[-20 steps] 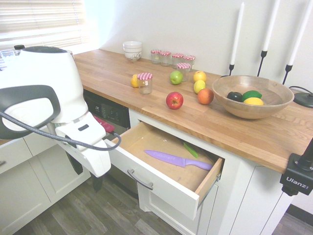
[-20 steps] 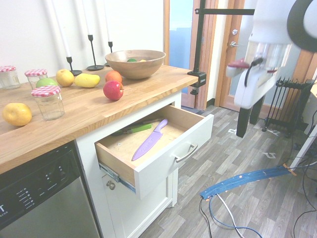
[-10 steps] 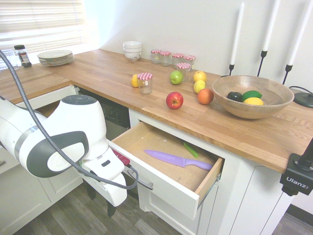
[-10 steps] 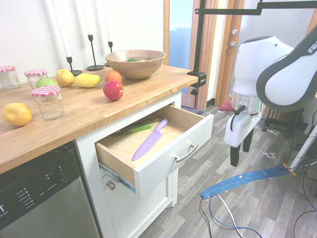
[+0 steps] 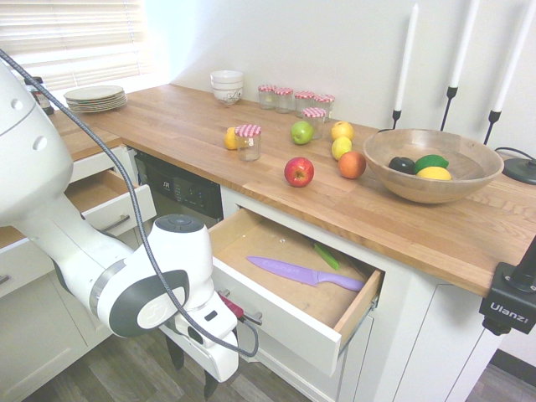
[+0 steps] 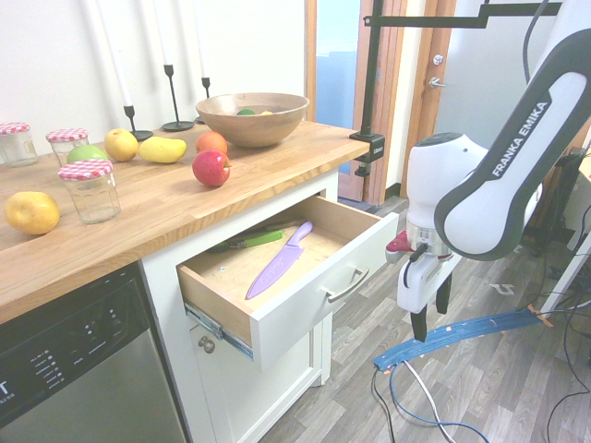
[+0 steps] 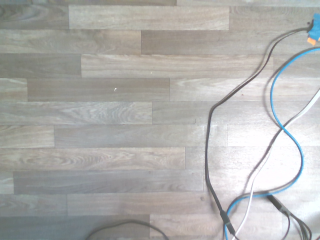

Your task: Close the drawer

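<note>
While the drawer (image 6: 305, 277) stands pulled well out from under the surface (image 6: 166, 203), its white front and curved silver handle (image 6: 347, 285) face the room, which is the face a closing push would have to meet. Inside, a purple knife (image 6: 280, 261) lies flat on the plywood bottom with a green-handled one (image 6: 254, 240) beyond it, toward the back; both sit below the rim, so by my reading neither should foul the frame when the box slides home.

Just off the drawer's front, on the room side, the gripper (image 6: 431, 310) hangs pointing down at the floor, its dark fingers spread apart and holding nothing. It sits at about handle height and apart from the front panel, not touching it. That placement looks deliberate: low enough for the fingers or the hand's side to bear flat against the front, and outside it so a level shove toward the cabinet can carry the drawer in. The wrist view shows the plank floor (image 7: 110, 125) with cables lying across it, which fits a hand aimed downward.

On the surface above, a red apple (image 6: 211, 168) lies near the front edge and a wooden bowl (image 6: 251, 118) toward the end corner, both clear of the drawer's path.
</note>
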Controlling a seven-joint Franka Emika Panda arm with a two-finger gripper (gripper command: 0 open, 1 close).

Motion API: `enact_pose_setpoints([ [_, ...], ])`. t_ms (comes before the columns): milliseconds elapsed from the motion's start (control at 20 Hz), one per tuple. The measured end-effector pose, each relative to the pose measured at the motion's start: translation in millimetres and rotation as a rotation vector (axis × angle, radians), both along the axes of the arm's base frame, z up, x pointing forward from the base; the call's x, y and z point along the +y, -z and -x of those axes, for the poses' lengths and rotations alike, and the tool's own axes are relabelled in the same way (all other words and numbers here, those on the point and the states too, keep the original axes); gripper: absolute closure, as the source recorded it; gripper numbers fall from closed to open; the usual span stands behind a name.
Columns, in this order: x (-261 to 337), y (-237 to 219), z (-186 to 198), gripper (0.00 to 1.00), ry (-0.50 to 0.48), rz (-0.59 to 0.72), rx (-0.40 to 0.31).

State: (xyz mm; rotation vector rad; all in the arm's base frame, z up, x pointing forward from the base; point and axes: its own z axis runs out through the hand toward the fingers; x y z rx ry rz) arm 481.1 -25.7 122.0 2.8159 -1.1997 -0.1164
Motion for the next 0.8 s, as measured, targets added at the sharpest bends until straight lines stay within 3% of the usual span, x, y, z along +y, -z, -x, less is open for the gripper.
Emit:
enact_pose_setpoints([
  [800,6,26,-20,1.00,0.008,-0.012,-0.016],
])
